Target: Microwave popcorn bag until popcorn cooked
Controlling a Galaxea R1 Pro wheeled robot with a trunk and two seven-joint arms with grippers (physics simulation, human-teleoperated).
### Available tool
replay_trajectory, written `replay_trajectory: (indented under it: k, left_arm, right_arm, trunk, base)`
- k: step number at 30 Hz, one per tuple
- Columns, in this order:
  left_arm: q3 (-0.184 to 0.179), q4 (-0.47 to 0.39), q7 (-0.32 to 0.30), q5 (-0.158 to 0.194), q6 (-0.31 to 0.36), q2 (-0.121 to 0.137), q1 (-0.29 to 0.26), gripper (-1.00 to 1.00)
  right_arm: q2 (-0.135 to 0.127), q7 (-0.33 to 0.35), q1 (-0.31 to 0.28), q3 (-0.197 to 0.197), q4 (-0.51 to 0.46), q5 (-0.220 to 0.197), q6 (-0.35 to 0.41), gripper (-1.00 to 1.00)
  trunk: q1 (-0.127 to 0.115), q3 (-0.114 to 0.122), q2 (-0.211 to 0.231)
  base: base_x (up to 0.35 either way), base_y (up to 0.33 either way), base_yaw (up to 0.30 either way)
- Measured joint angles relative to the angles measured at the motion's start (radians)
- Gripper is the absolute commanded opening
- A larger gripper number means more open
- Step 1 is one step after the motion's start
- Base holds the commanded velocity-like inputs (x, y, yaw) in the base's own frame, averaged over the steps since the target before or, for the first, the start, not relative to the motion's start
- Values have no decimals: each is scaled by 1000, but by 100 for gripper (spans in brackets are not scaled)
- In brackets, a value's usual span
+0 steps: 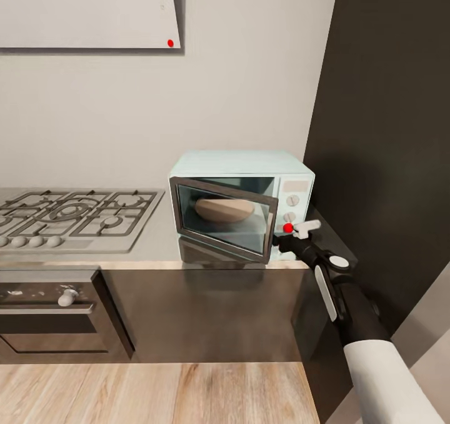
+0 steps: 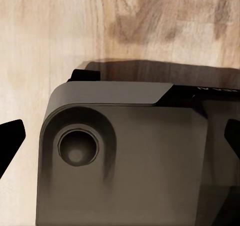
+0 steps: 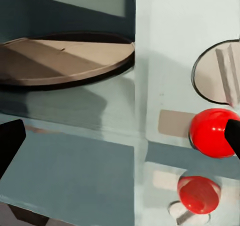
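right jaws (image 1: 299, 231) spread wide at the boxy mint microwave's (image 1: 250, 164) glossy round red light (image 3: 214, 132); left jaws (image 2: 120, 136) released.

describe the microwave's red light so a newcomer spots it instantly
Find the mint-blue microwave on the grey countertop, right of the gas hob. On its control panel, below two white knobs, sits a round red light, the only red there, beside the right gripper.
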Motion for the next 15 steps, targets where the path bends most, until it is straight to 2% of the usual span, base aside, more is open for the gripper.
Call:
replay_trajectory:
  k: [1, 3, 6, 12, 15]
  left_arm:
    - [0, 0, 0, 0, 0, 0, 0, 100]
    - [0, 0, 0, 0, 0, 0, 0, 100]
    - [0, 0, 0, -1, 0, 0, 1, 100]
    - [1, 0, 0, 0, 0, 2, 1, 100]
    - [1, 0, 0, 0, 0, 3, 1, 100]
  right_arm:
    - [0, 15, 0, 1, -4, 0, 2, 100]
    - [0, 104, 0, 1, -12, -4, 9, 100]
    - [0, 192, 0, -1, -17, -5, 29, 100]
    - [0, 211, 0, 1, -18, -5, 34, 100]
    - [0, 211, 0, 1, -23, -5, 35, 100]
  trunk:
    - [0, 0, 0]
    - [0, 0, 0]
    - [0, 0, 0]
    - [0, 0, 0]
    - [0, 0, 0]
  base:
    - [0, 0, 0]
    - [0, 0, 0]
    - [0, 0, 0]
    - [-2, 0, 0]
    - [-192, 0, 0]
